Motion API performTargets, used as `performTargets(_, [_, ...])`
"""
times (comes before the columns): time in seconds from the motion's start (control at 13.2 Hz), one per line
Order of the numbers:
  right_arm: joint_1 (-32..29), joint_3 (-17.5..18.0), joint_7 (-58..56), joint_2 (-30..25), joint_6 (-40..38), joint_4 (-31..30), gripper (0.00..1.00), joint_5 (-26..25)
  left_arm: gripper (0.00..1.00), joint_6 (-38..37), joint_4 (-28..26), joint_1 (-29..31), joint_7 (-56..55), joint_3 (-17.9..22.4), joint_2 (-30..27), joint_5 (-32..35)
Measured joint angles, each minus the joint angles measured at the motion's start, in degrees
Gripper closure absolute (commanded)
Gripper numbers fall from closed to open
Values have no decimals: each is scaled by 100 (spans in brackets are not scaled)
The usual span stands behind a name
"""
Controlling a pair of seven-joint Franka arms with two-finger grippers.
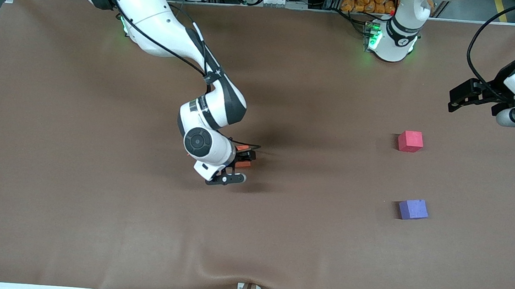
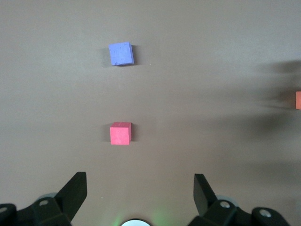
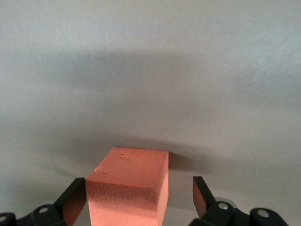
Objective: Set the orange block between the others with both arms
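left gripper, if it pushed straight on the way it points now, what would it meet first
It can't be told whether the table or the pinkish-red cube would come first, as depth is hard to judge ahead of the open left gripper. The purple-blue cube lies further off than the pinkish-red one.

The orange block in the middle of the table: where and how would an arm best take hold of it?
By two facing flat sides, coming straight down from above. The orange block is a plain cube resting flat on the table with bare cloth all round it. The right tool stands over it, open, one finger close beside one face.
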Motion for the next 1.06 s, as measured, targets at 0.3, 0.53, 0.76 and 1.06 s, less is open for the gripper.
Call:
performTargets(0.3, [-131, -128, -1, -465, -494, 36, 0, 0, 0, 0, 0, -42, 0, -127, 0, -1])
performTargets(0.53, [-580, -150, 0, -1127, -1516, 82, 0, -4, 0, 0, 1, -32, 0, -140, 0, -1])
performTargets(0.76, [-1395, -126, -25, -1904, -2566, 81, 0, -14, 0, 0, 10, -11, 0, -139, -26, -1])
performTargets(1.06, [-2610, 428, -71, -2655, -3455, 47, 0, -373, 0, -1, 12, -17, 0, -143, -120, -1])
